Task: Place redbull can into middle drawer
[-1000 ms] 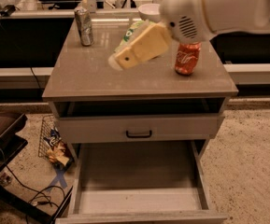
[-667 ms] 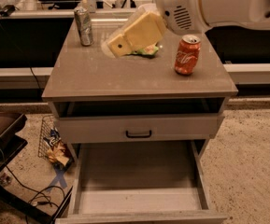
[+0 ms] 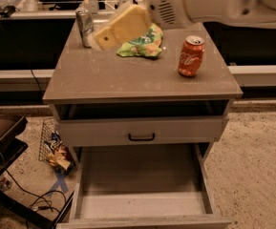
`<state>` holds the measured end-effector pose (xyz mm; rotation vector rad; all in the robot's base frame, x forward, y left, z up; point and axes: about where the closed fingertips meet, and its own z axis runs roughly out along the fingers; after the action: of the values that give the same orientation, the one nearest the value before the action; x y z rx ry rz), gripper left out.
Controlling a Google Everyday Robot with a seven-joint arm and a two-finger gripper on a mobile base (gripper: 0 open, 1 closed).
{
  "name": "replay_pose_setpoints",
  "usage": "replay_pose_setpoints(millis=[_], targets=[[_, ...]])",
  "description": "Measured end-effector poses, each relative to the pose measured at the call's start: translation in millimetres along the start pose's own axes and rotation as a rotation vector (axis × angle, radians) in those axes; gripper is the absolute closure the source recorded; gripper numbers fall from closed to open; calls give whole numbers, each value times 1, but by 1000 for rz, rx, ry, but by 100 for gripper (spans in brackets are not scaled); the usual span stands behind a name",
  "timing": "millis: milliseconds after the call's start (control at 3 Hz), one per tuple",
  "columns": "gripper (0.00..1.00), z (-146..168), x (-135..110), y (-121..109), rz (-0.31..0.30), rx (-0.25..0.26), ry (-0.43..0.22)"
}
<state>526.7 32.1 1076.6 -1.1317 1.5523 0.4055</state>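
the claw (image 3: 101,36) hangs over the back left of the worktop (image 3: 128,78), its tip just beside the upright redbull can (image 3: 85,25); wide or narrow, i cannot tell. the middle drawer (image 3: 142,175) stands pulled out below

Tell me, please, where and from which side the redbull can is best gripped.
Probably grip the redbull can around its mid-body, coming level from the side facing the orange can. It stands upright, slim and round, near the cabinet top's back-left corner, and the end effector is close beside it on that side, near the green bag.
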Motion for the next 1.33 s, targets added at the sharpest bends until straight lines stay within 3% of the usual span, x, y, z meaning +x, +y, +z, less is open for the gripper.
replay_pose_setpoints(millis=[333,667,1000,1333], targets=[[0,69,-3,-13,67,-38,-70],[0,162,7,-33,186,-51,-147],[0,235,29,-62,248,-2,-163],[0,274,76,-97,290,64,-130]])
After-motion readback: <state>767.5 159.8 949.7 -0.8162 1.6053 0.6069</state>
